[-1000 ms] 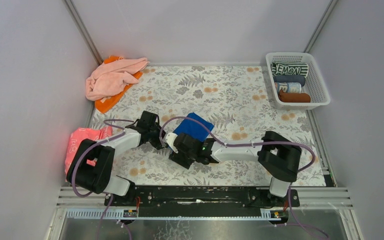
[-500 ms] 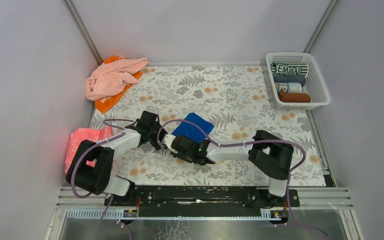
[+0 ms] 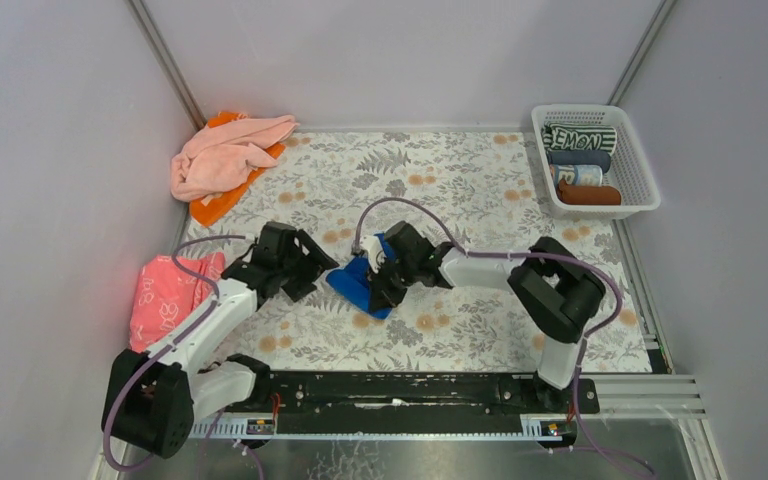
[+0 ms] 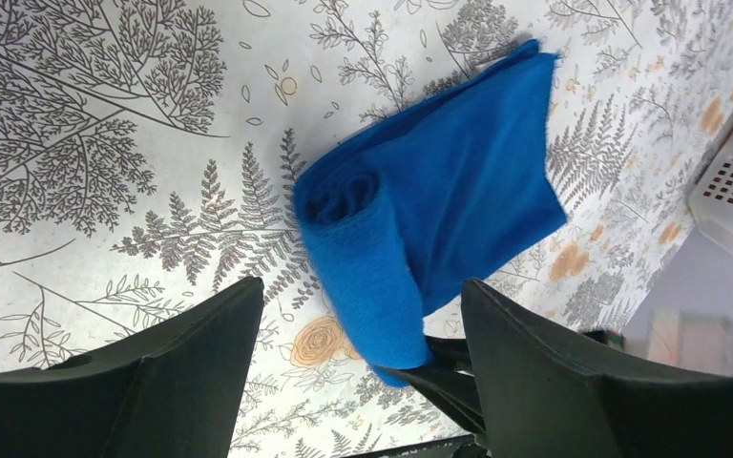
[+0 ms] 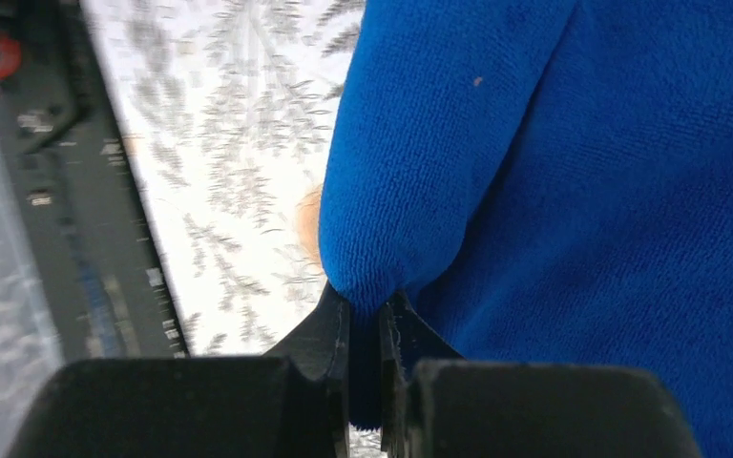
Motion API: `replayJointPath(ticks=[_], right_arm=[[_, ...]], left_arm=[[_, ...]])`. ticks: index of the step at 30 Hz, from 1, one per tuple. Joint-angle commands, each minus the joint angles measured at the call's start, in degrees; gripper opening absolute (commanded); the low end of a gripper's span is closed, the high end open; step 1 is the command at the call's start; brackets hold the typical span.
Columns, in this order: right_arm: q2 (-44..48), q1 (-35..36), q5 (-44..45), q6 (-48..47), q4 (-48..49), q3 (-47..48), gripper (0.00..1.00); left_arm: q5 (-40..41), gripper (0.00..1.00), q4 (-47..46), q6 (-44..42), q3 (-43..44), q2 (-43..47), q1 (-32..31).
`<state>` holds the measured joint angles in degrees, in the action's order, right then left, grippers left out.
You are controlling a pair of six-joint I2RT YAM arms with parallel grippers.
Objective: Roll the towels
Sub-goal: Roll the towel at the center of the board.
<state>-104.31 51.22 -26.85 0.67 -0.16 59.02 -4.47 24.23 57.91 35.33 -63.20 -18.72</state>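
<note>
A blue towel (image 3: 358,280) lies mid-table, partly rolled: a roll at one end, a flat folded tail behind it. In the left wrist view the blue towel (image 4: 439,200) shows its spiral end. My right gripper (image 3: 378,282) is shut on the roll's end; in its own view the right gripper (image 5: 367,307) pinches a fold of the blue towel (image 5: 582,143). My left gripper (image 3: 312,268) stands open just left of the roll, touching nothing. Seen from its wrist, the left gripper (image 4: 361,286) has the roll ahead of its spread fingers (image 4: 181,372).
A pink towel (image 3: 225,155) lies crumpled on an orange towel (image 3: 210,208) at the back left. A pink patterned towel (image 3: 165,290) hangs at the left edge. A white basket (image 3: 644,170) at the back right holds several rolled towels (image 3: 580,140).
My left gripper has opened and drawn back to the left. My right gripper has shut on the roll's end, and its wrist has swung to the far side of the towel.
</note>
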Motion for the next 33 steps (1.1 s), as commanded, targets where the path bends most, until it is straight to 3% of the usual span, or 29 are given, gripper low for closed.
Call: replayJointPath(ticks=[1, 8, 20, 24, 28, 33], right_arm=[[-4.07, -4.13, -27.28, 10.09, 7.59, -1.64, 0.0], [-10.77, -11.13, -36.88, 28.0, 25.72, -6.48, 0.01], [-14.02, -14.83, -34.3, 30.08, 22.39, -5.35, 0.09], [-10.61, -14.83, -28.21, 24.39, 13.11, -3.34, 0.17], [-5.19, -14.32, -22.28, 20.33, 7.2, -2.67, 0.35], [3.21, -9.65, -5.83, 10.55, -3.33, -0.6, 0.56]], left_arm=[[-1.07, 0.77, 1.95, -0.49, -1.42, 2.7, -0.41], [-5.37, 0.78, -4.06, 0.86, -2.17, -0.7, -1.95], [-4.69, 0.72, -11.65, 1.25, -0.55, -14.45, -3.94], [-2.36, 0.66, -10.98, 1.15, -1.08, -17.1, -3.99], [0.25, 0.59, -9.05, 1.07, -1.12, -18.42, -3.98], [1.3, 0.51, -8.14, 0.97, -0.91, -19.25, -3.96]])
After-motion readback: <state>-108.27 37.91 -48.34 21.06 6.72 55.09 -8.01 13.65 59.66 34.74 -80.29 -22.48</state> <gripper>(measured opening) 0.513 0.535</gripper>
